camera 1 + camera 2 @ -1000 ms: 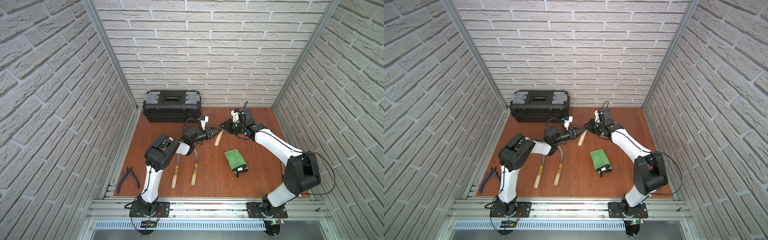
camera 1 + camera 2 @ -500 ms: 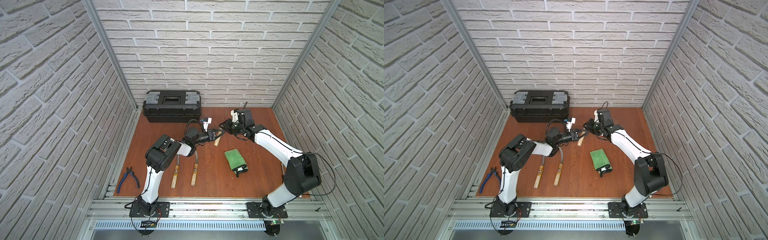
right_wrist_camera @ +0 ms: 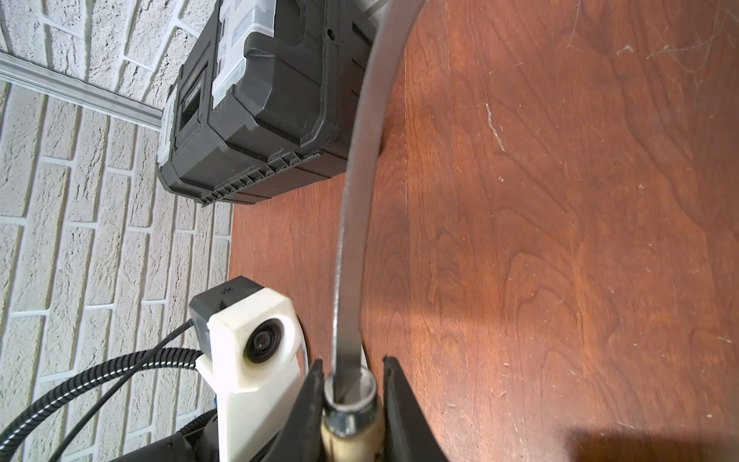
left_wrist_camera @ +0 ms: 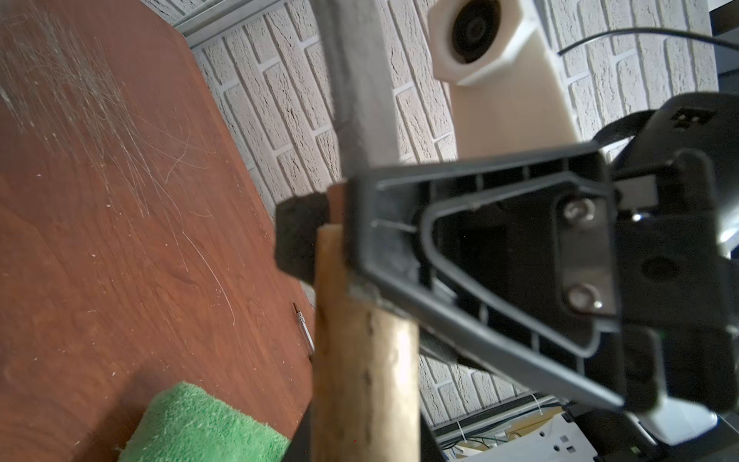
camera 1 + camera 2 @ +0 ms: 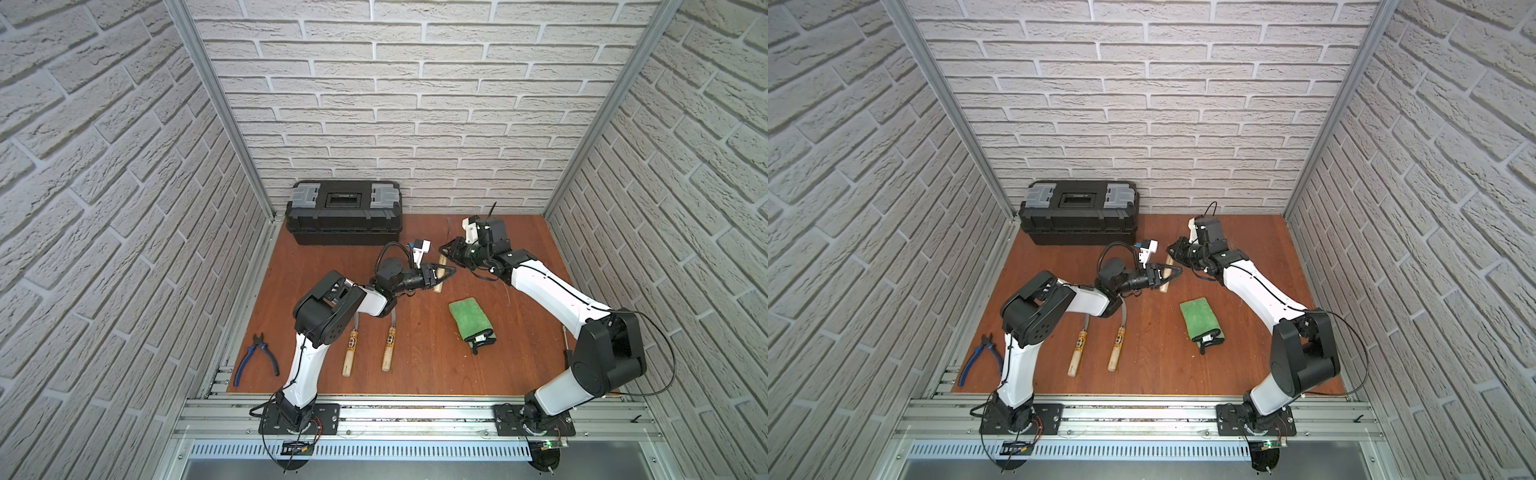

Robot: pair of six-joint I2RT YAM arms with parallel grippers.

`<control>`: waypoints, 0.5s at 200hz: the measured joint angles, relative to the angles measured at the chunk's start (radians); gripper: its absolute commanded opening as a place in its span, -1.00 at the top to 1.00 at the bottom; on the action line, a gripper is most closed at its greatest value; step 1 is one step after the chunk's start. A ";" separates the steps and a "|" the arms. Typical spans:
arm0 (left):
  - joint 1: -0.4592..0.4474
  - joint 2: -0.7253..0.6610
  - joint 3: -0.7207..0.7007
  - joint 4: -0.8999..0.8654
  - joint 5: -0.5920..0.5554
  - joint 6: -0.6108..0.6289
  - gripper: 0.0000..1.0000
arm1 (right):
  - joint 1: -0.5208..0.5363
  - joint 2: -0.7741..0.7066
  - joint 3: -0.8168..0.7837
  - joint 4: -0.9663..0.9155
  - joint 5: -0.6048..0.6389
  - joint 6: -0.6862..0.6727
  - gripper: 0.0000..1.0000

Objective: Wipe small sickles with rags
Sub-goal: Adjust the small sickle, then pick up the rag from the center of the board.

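Observation:
One small sickle is held between both arms above the back middle of the table; its pale handle (image 5: 439,277) (image 4: 364,380) hangs below the curved grey blade (image 3: 356,200). My right gripper (image 5: 446,250) (image 3: 352,384) is shut on the metal collar at the handle's top. Lower on the same handle, my left gripper (image 5: 441,277) (image 5: 1169,276) (image 4: 364,440) is shut. Two more sickles (image 5: 350,353) (image 5: 389,347) lie side by side near the left arm. The green rag (image 5: 469,318) (image 5: 1200,318) (image 4: 200,428) lies folded on the table, apart from both grippers.
A black toolbox (image 5: 344,218) (image 3: 256,112) stands against the back wall on the left. Blue-handled pliers (image 5: 255,359) lie at the front left edge. A thin metal rod (image 5: 565,338) lies by the right arm. Brick walls close three sides.
My left gripper has moved right, up to the hanging sickle's handle, and is now shut on it. The right arm and its sickle have barely moved.

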 measured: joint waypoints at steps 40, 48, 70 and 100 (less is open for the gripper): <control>-0.001 0.000 -0.006 0.007 0.000 0.005 1.00 | 0.000 -0.013 0.000 -0.034 0.003 -0.028 0.37; 0.000 0.000 -0.013 0.012 -0.003 0.009 1.00 | 0.000 -0.018 0.004 -0.058 0.006 -0.040 0.28; 0.006 -0.002 -0.048 0.015 -0.012 0.021 1.00 | -0.001 -0.043 0.038 -0.175 0.011 -0.110 0.02; 0.044 -0.009 -0.105 0.014 -0.032 0.030 1.00 | -0.002 -0.103 0.115 -0.375 0.041 -0.244 -0.32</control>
